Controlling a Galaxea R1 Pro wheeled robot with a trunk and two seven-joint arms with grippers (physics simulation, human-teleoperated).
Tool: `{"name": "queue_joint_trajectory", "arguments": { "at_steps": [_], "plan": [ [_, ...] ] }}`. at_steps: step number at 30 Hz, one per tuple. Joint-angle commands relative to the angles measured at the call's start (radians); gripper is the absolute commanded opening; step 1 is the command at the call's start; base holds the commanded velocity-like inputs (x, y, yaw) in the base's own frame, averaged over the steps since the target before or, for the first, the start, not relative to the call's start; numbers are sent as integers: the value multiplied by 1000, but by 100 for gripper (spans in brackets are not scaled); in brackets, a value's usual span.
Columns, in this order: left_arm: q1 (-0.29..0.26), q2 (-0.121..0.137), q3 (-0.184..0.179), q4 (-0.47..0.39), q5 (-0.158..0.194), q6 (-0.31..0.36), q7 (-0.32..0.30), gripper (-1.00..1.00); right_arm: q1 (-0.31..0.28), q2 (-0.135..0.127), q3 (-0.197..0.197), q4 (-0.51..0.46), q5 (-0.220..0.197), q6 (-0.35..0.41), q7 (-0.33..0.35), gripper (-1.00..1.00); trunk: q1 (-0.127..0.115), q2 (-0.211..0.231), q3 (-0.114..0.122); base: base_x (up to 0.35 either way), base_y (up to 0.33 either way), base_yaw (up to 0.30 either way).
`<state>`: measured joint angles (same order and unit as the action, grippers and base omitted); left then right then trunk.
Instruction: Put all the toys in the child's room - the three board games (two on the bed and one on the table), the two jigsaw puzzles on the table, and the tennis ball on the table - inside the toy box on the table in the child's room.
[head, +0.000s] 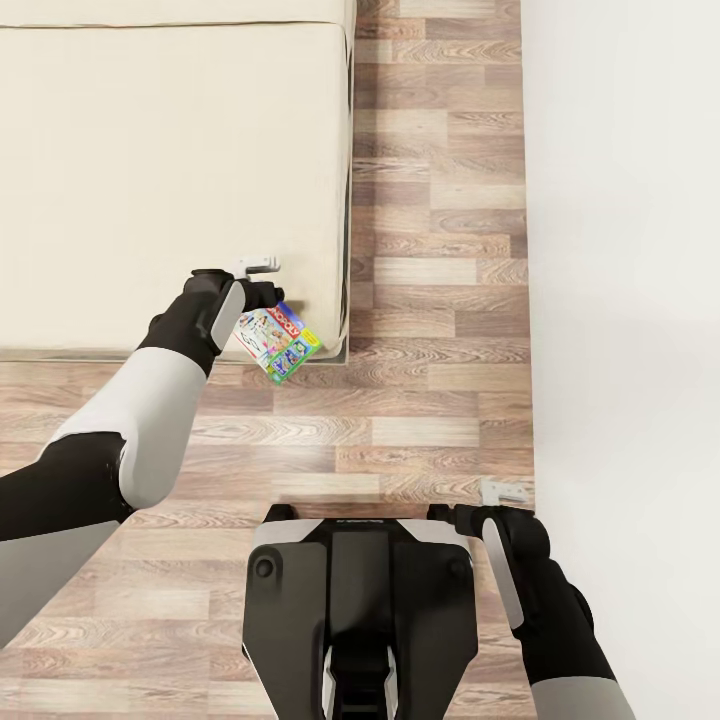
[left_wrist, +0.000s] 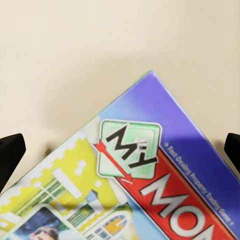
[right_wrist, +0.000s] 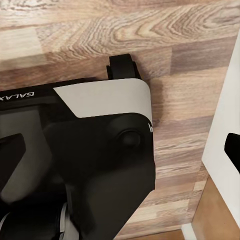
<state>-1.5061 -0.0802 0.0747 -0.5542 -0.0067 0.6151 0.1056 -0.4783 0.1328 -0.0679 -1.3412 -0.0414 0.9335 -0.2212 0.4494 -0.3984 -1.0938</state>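
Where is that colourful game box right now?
In the head view the board game lies at the bed's near right corner, by its front edge above the wood floor. The left gripper hangs right over it, fingers spread either side of the box.

Ahead of the left tool lay the bed, its plain beige mattress in a grey frame, while a wood-plank floor of mixed brown and pale boards ran beneath both tools, and a bare white wall stood just beside the right tool.
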Motion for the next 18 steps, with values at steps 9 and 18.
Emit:
{"name": "queue_joint_trajectory", "arguments": {
  "at_steps": [9,18],
  "plan": [
    [0,-1,5,-1,0,5,2,100,0,1,-1,-1,-5,4,-4,100,1,-2,-1,0,0,0],
    [0,-1,5,-1,-1,5,2,100,0,1,-1,-1,-5,4,-4,100,1,-2,-1,-34,0,0]
  ]
}}
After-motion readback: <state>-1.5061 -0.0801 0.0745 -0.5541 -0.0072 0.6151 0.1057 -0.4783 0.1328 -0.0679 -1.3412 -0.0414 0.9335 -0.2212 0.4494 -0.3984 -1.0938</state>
